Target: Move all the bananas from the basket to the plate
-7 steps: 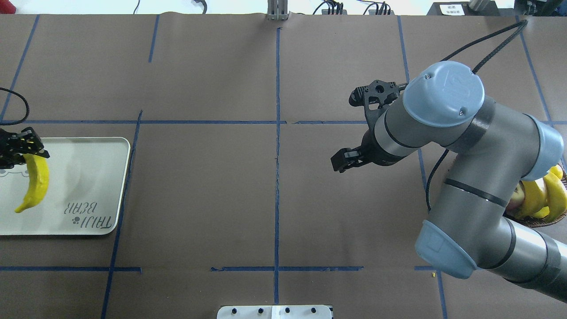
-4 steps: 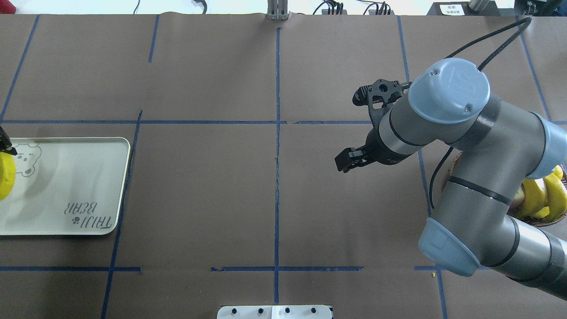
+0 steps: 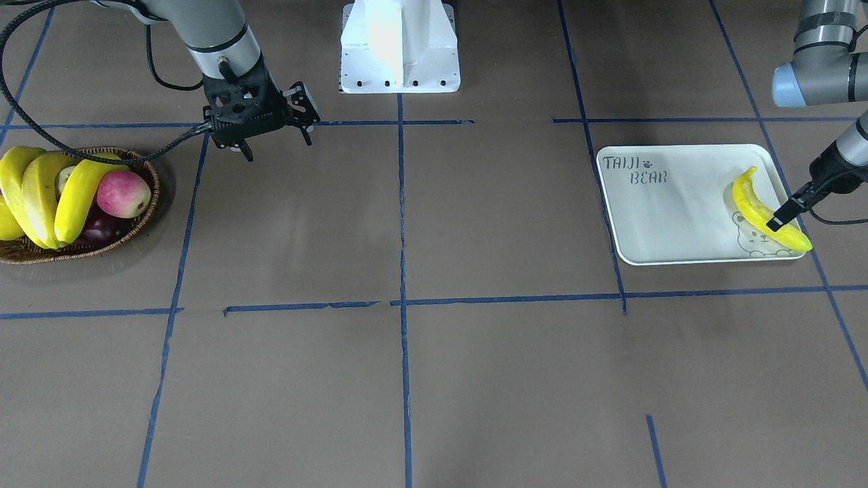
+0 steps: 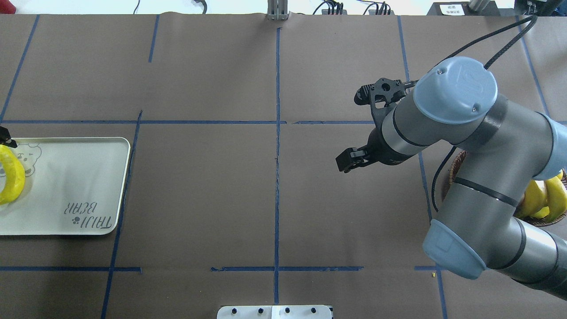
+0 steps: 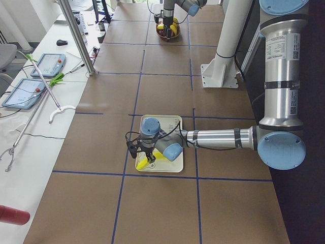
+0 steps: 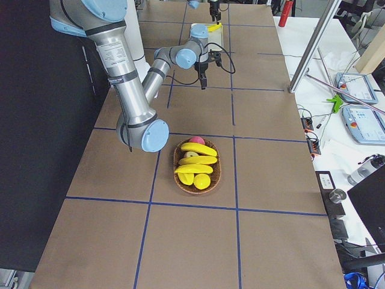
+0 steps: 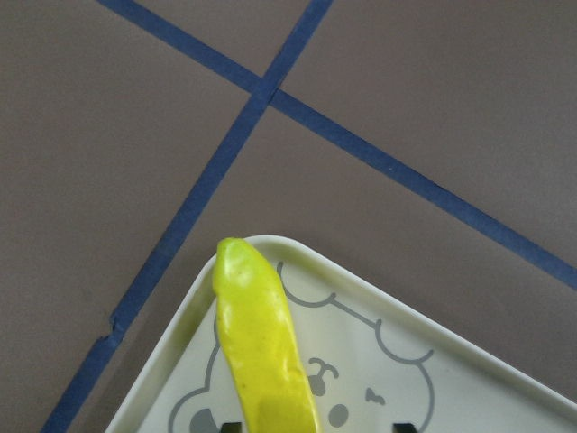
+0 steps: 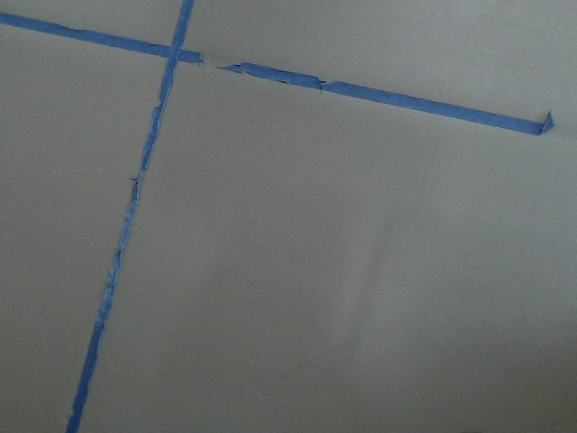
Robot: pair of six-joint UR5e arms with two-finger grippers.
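Shows, from across the desk [image 3: 434,224], one banana [image 3: 751,203] lying on the pale tray [image 3: 664,217] at 3 o'clock. Rests over the bear drawing in the tray's 4 o'clock corner, with one tip poking past the rim. Hung in the air above the tray a second ago; now set down flat.

Touching it from 3 o'clock, the left pincer [image 3: 780,220]. Seems, in the wrist view, to have its tips parted wider than the fruit, so probably let go, though only just visible.

Counts as the first banana delivered. Leaves at least three more bananas [image 3: 74,196] piled in the wicker basket [image 3: 102,249] at 9 o'clock, beside a red fruit.

At 11 o'clock, near the basket, the right pincer [image 3: 278,148]: open, empty, nudged slightly closer to the basket than a second ago. Points to another pick from the basket as the likely next step.
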